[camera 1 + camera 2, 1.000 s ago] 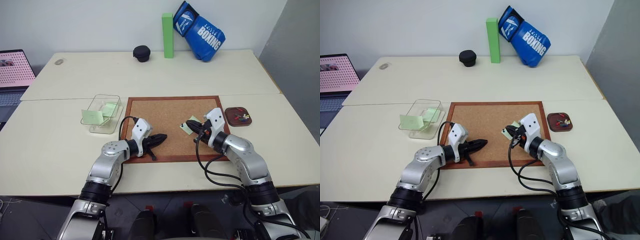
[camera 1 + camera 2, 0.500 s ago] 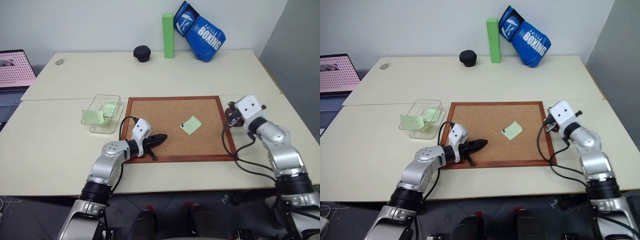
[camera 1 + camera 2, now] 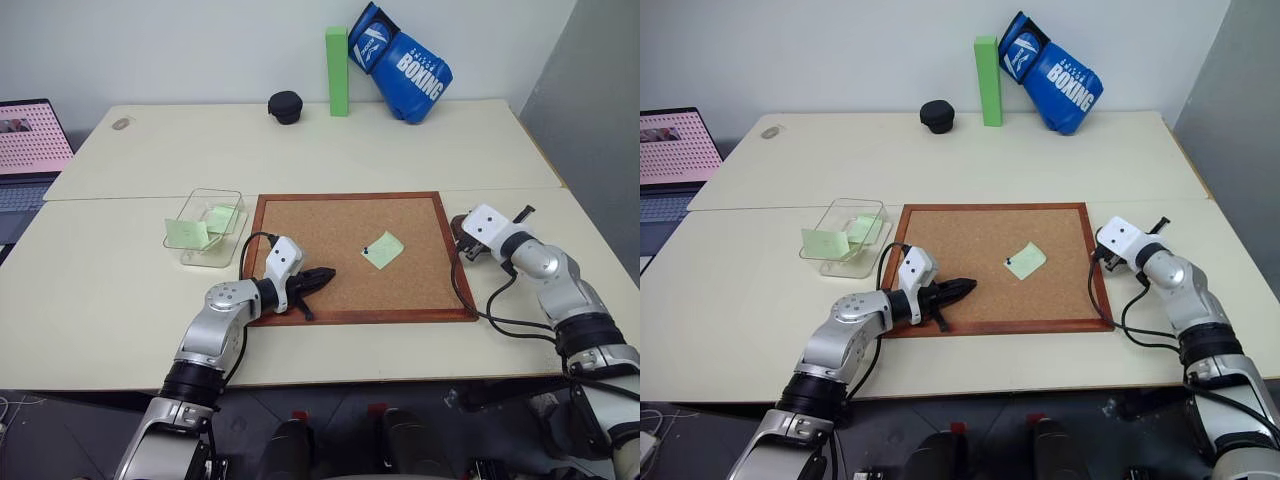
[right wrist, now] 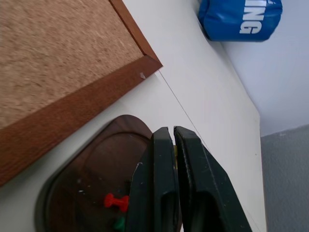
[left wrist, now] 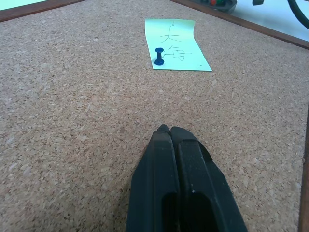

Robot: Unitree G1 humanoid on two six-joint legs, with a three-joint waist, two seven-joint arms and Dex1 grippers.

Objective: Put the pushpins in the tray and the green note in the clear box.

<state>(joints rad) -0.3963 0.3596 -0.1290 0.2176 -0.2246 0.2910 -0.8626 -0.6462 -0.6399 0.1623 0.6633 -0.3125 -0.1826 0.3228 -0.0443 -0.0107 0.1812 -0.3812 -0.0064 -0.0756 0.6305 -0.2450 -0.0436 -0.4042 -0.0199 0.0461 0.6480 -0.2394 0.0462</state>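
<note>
Right gripper (image 4: 168, 133): fingers together, over the tray (image 4: 87, 164) holding pushpins (image 4: 116, 202).
Left gripper (image 5: 167, 129): fingers together, over the corkboard (image 3: 320, 225).
Green note (image 3: 383, 249): pinned mid-board.

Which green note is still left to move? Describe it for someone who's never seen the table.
Find the wood-framed corkboard mid-table. The green note lies on its right half, held by a blue pushpin and bearing handwriting. The other notes sit in the clear box left of the board.

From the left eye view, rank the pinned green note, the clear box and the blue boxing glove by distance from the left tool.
1. Pale green pinned paper note, right, on corkboard.
2. Clear plastic box, left.
3. Blue boxing glove, far back.
</note>
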